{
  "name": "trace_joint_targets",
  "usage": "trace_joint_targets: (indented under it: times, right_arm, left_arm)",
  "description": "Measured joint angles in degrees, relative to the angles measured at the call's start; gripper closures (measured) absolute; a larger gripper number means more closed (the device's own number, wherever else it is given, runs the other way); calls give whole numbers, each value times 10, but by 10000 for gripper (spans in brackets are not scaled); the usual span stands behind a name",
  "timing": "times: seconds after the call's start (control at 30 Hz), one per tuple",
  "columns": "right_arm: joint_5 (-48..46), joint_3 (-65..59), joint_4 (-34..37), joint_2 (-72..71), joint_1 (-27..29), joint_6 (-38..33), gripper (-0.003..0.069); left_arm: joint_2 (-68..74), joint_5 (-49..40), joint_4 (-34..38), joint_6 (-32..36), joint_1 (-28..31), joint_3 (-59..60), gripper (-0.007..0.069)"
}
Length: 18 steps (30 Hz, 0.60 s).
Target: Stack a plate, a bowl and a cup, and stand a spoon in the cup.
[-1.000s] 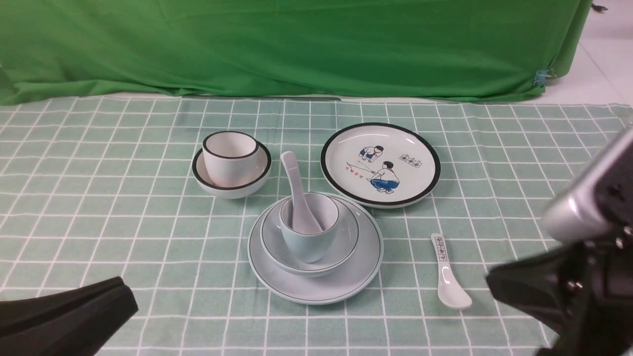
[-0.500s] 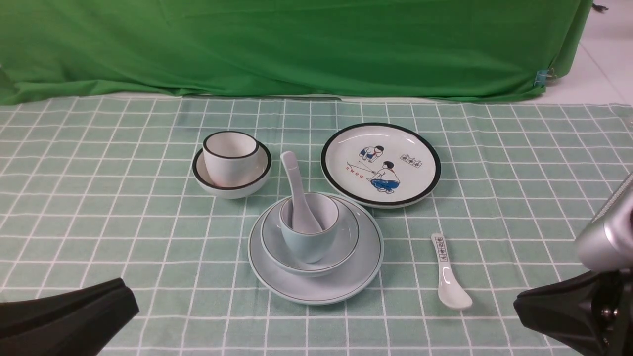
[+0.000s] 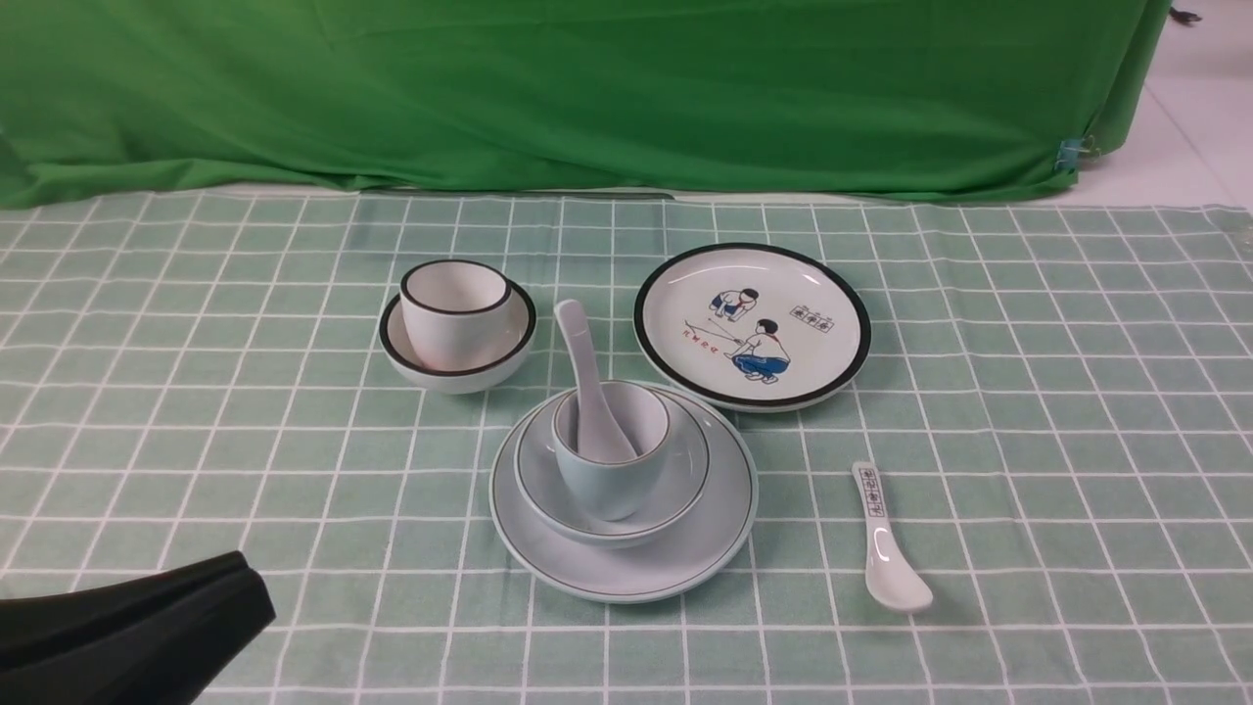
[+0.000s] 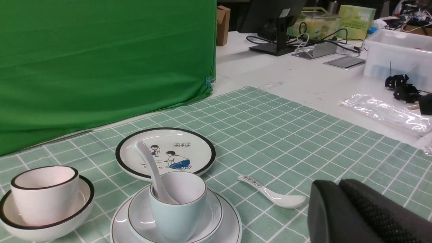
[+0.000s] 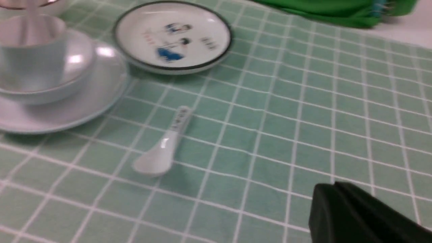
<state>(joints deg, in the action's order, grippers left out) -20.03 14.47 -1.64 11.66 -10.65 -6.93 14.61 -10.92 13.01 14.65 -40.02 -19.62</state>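
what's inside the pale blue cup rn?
The plain white spoon stands in the cup, bowl end down, handle leaning out over the rim toward the back left. The cup's wall hides its tip and the cup's floor. Nothing else shows inside.

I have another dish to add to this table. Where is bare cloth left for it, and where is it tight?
Bare checked cloth lies left of the black-rimmed white bowl, and right of the character-printed white spoon. It is crowded in the middle: the pale blue plate nearly meets the cartoon plate.

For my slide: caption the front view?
Spoon stands in cup, stacked on bowl and plate.
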Motion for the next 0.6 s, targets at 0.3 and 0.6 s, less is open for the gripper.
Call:
trace_joint_targets:
  times: [0.3, 0.6]
  right_arm:
    - [39, -145, 1, -115, 62, 17, 643]
    - [60, -148, 2, -115, 61, 19, 640]
  left_arm:
    - [0, 0, 0, 1, 0, 0, 612]
    - [0, -1, 0, 1, 0, 0, 612]
